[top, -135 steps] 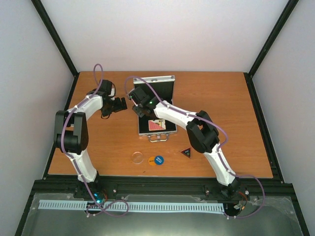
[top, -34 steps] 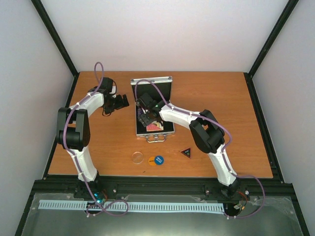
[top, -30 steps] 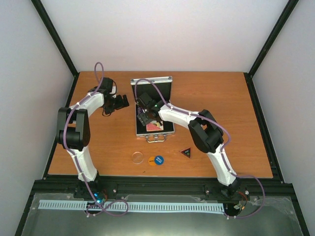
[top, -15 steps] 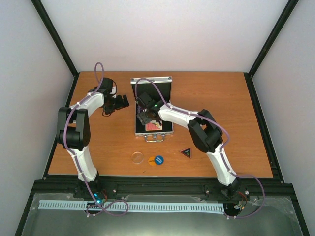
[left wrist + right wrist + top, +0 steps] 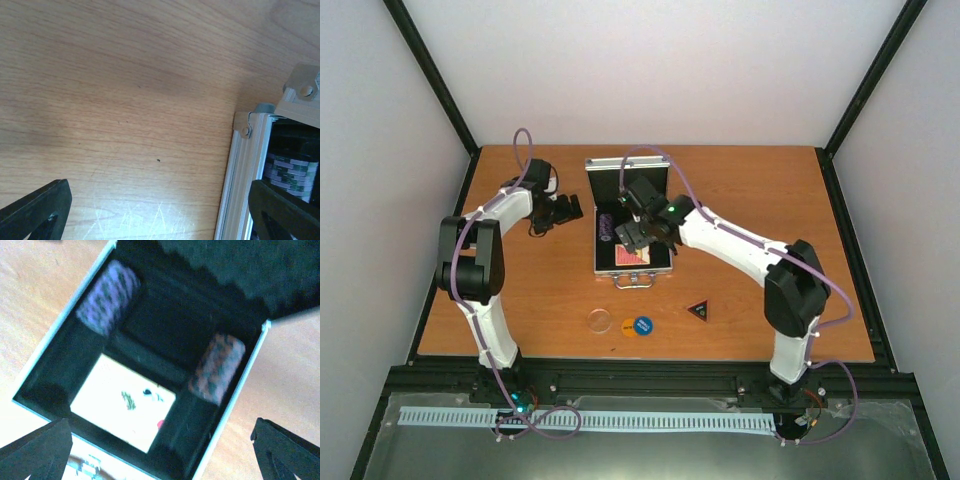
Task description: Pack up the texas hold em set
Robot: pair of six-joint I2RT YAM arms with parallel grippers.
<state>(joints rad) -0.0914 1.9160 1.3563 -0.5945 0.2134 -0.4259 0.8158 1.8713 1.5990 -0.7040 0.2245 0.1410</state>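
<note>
The silver case lies open at mid-table, lid standing at the back. In its black lining lie a red card deck, a purple chip stack on the left and a reddish chip stack on the right. The deck looks washed-out white in the right wrist view. My right gripper hovers open above the case with nothing between its fingers. Open and empty, my left gripper sits over bare table beside the case's left wall. A clear disc, orange disc, blue disc and black triangle lie on the table in front of the case.
The case handle points toward the near edge. The black frame rail runs along the table's front. White walls enclose the table on three sides.
My right gripper has risen out of the case's left side and opened wider, leaving the purple chip stack there; its elbow swung right. The left arm has not moved.
</note>
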